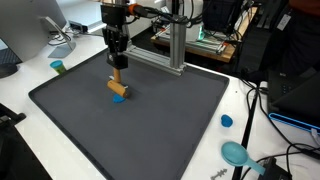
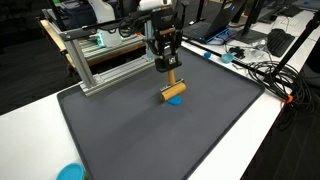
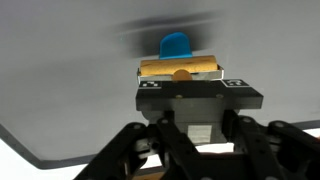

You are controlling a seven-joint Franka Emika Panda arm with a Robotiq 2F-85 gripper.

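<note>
My gripper (image 1: 116, 63) hangs over the far part of a dark grey mat (image 1: 150, 130) and appears in both exterior views (image 2: 168, 66). It looks shut on the upright stem of a T-shaped wooden piece (image 2: 173, 90), whose crossbar lies low over the mat. A small flattened piece of blue dough (image 2: 177, 102) sits on the mat just under or beside that crossbar. In the wrist view the wooden crossbar (image 3: 180, 67) lies flat with the blue dough (image 3: 175, 44) right behind it. The gripper body hides the fingertips there.
An aluminium frame (image 1: 175, 45) stands along the mat's far edge. A small teal cup (image 1: 58, 67), a blue disc (image 1: 227, 121) and a teal round object (image 1: 236, 153) lie on the white table. Cables (image 2: 265, 72) and monitors surround the table.
</note>
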